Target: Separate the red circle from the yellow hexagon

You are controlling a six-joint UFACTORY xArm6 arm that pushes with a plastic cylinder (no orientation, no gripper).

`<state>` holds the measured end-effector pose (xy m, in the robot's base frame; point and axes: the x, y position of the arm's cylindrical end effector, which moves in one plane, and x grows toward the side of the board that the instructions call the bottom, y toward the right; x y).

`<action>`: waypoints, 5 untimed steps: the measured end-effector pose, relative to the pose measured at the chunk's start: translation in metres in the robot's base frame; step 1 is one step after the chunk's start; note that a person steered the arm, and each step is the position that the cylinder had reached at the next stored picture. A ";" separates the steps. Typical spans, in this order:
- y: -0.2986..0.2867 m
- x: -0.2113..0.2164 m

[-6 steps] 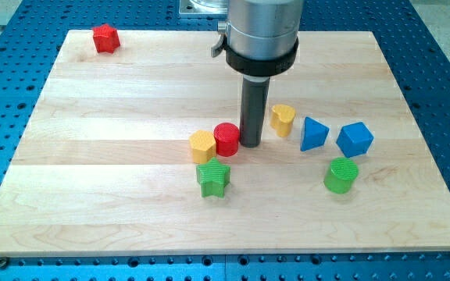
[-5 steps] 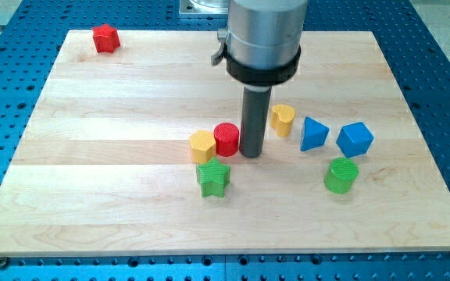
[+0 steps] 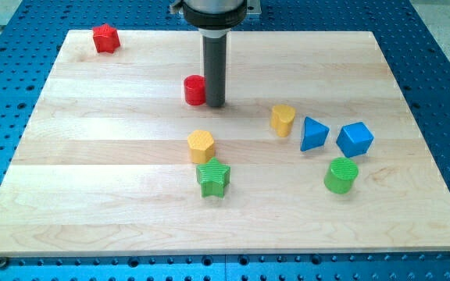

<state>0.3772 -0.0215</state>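
Jaws absent: only my tip [image 3: 215,104], touching the red circle [image 3: 194,90]. Yellow hexagon [image 3: 201,145] sits well apart on the wooden surface [image 3: 92,156]; separation looks done.

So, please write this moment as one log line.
my tip: right of red circle | yellow hexagon: apart, below | separated

My tip [image 3: 214,104] touches the red circle [image 3: 195,90], well above the yellow hexagon [image 3: 201,145].

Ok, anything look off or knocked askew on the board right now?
Nothing stands out. All blocks sit flat on the board. My tip is against the red circle, right side, well above the yellow hexagon.
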 end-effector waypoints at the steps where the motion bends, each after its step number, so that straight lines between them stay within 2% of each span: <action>1: -0.016 -0.011; 2: -0.035 -0.016; 3: -0.082 0.004; 4: -0.101 -0.015; 5: -0.084 -0.048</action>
